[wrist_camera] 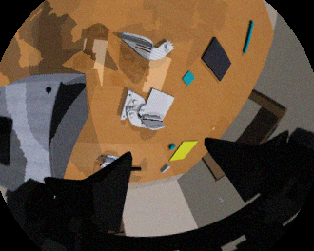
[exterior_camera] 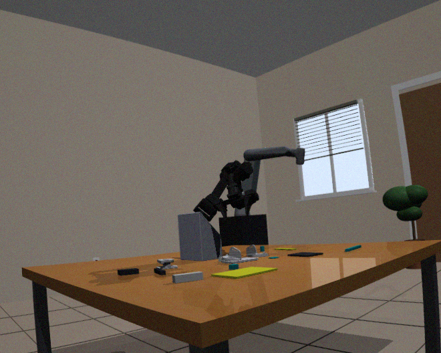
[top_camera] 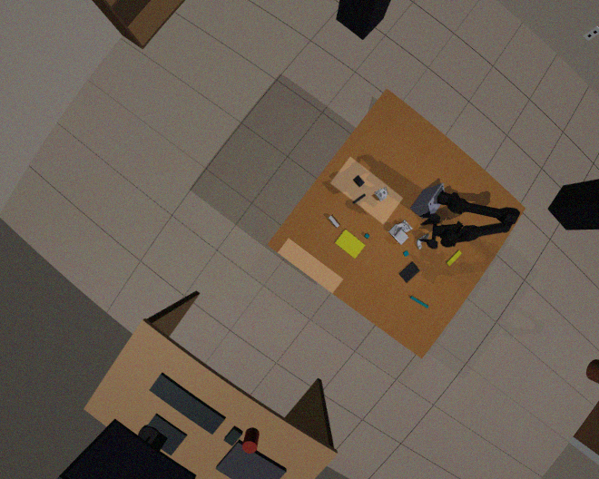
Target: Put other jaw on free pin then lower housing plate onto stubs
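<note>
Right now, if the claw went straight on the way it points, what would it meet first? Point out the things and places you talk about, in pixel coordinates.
Probably the tabletop [top_camera: 372, 288] [exterior_camera: 137, 292] [wrist_camera: 104, 125]: the open claw [top_camera: 426, 231] [exterior_camera: 236, 215] [wrist_camera: 168, 148] points mostly downward. Depth is unclear, so it might touch the loose grey jaw [top_camera: 420, 242] [exterior_camera: 252, 251] [wrist_camera: 153, 52] first.

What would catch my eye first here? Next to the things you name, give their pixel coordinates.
Probably the black arm [top_camera: 477, 207] [exterior_camera: 234, 182], reaching over the orange-brown table [top_camera: 392, 319] [exterior_camera: 327, 273] with its gripper [wrist_camera: 168, 148] open. Next, perhaps the bright yellow slab [top_camera: 349, 243] [exterior_camera: 244, 272] [wrist_camera: 184, 150] lying flat on the table, and the big grey block [top_camera: 426, 200] [exterior_camera: 192, 236] [wrist_camera: 32, 109] standing beside the arm.
</note>
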Controlling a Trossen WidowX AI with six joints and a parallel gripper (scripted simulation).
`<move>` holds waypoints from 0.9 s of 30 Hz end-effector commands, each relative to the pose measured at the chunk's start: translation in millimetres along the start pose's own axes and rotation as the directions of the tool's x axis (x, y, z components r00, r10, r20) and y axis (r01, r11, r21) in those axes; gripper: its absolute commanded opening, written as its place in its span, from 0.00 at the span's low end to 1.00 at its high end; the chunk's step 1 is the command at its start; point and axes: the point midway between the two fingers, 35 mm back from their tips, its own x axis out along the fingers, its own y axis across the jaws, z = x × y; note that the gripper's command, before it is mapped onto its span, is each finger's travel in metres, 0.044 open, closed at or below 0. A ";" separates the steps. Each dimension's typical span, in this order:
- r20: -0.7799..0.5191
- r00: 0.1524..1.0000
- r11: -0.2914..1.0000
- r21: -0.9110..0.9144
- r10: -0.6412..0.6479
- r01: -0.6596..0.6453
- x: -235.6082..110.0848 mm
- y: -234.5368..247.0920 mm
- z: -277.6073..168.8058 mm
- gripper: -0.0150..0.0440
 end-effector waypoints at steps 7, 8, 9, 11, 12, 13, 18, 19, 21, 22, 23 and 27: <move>0.101 0.995 0.972 -0.234 0.020 0.004 5.6 -7.2 23.6 1.00; 0.110 0.994 0.966 -0.257 0.023 0.006 6.2 -7.6 26.0 1.00; 0.120 0.992 0.960 -0.279 0.026 0.008 6.8 -7.9 28.5 1.00; 0.140 0.990 0.946 -0.323 0.033 0.014 7.9 -8.5 33.4 1.00; 0.150 0.988 0.938 -0.345 0.036 0.018 8.5 -8.8 35.8 1.00; 0.160 0.986 0.930 -0.366 0.040 0.022 9.0 -9.1 38.3 1.00; 0.208 0.976 0.881 -0.470 0.058 0.048 11.5 -10.4 51.1 1.00; 0.217 0.974 0.870 -0.489 0.062 0.054 11.9 -10.6 53.7 1.00; 0.236 0.969 0.847 -0.527 0.070 0.068 12.8 -10.9 58.8 1.00; 0.246 0.967 0.835 -0.545 0.074 0.075 13.2 -11.1 61.4 1.00; 0.255 0.964 0.822 -0.563 0.078 0.083 13.5 -11.2 63.9 1.00; 0.293 0.952 0.766 -0.631 0.095 0.118 14.8 -11.5 74.1 1.00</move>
